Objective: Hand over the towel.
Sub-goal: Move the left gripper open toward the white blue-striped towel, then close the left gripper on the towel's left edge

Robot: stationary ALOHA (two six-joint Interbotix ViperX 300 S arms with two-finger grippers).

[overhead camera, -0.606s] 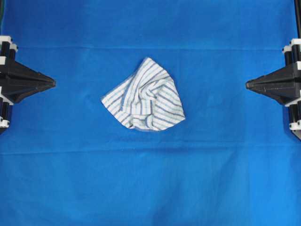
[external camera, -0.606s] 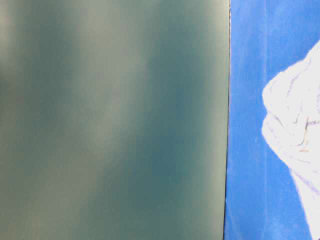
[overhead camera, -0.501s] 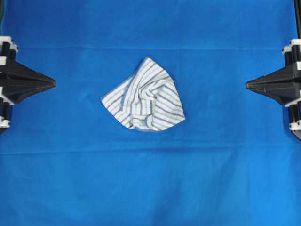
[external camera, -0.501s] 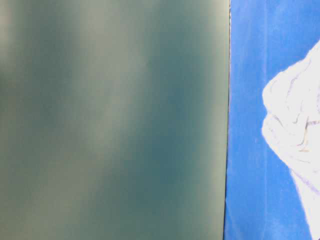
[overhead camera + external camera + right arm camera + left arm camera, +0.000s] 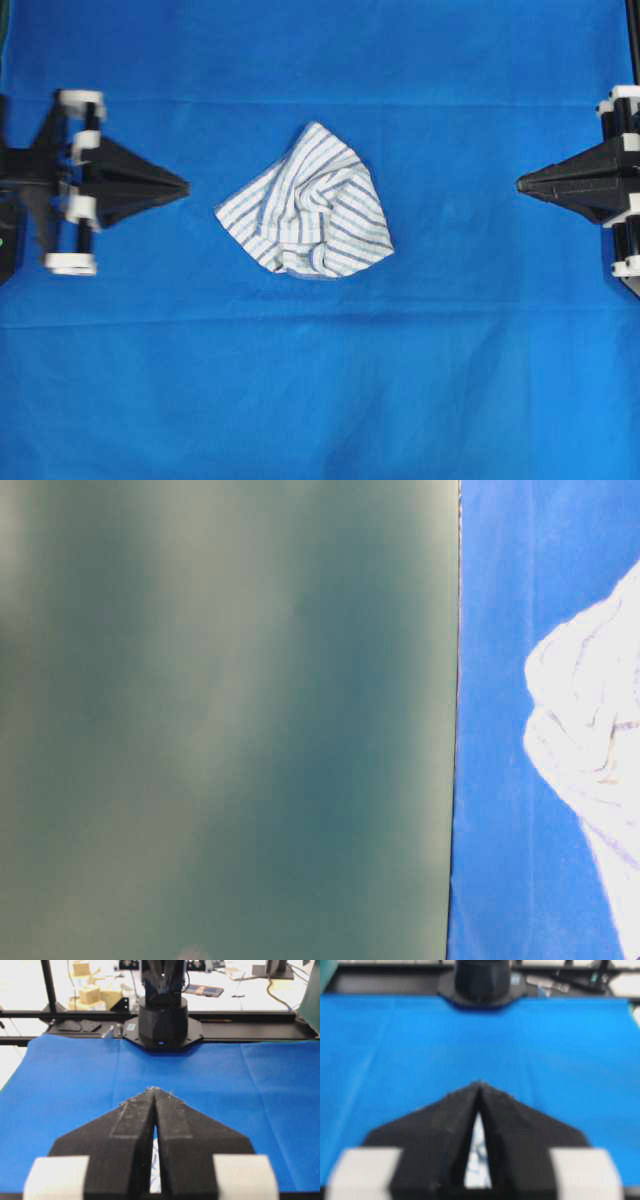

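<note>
Table-level view: approx. three quarters of the frame was taken up by a blurred grey-green surface (image 5: 225,720), nothing readable on it. The towel (image 5: 590,750) was cut off by the right edge, overexposed, stripes barely visible.

Overhead view: right gripper (image 5: 522,184) was cut off at the right edge, only its tip and part of the body in frame. The arm behind the left gripper (image 5: 183,186) ran off the left edge.

Left wrist view: whole pic was motion-blurred. Towel showed only as a sliver between the fingers (image 5: 445,1140), rest hidden. Opposite arm's base (image 5: 481,980) was cut off at top.

Right wrist view: towel likewise mostly hidden behind the fingers (image 5: 130,1135).
</note>
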